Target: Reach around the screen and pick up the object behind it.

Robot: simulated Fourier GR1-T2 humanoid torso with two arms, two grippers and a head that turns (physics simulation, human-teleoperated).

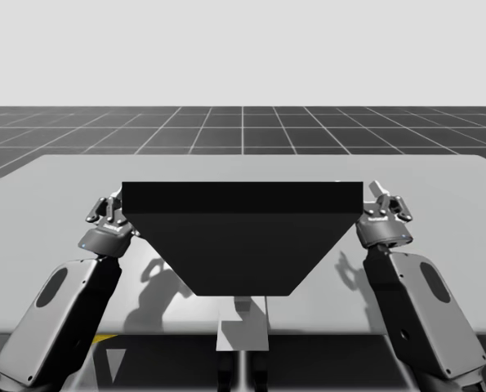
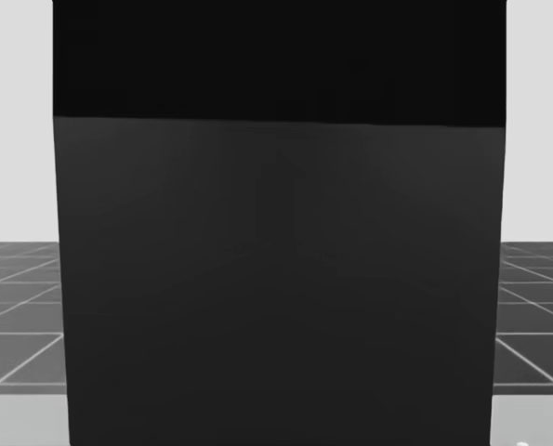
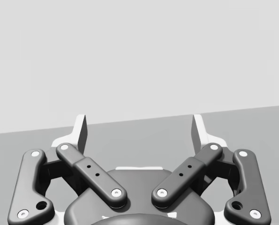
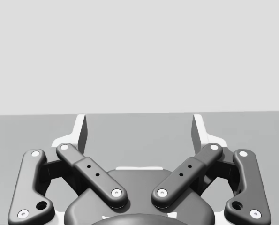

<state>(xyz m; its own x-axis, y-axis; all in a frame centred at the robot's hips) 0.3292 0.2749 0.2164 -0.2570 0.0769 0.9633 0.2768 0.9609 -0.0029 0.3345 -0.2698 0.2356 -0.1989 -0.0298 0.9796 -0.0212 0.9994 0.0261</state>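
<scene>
The screen [image 1: 241, 237] stands mid-table [image 1: 55, 184], between my grippers. My left gripper [image 1: 110, 206] hangs just beside its left edge and my right gripper [image 1: 387, 200] beside its right edge. Both have fingers spread, holding nothing. Whatever lies behind the screen is hidden.

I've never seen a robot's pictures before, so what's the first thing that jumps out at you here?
The big dark screen standing in the middle of the table, blocking nearly all of my head view. Next, my left gripper and right gripper sit beside its two ends, fingers spread open with nothing between them.
</scene>
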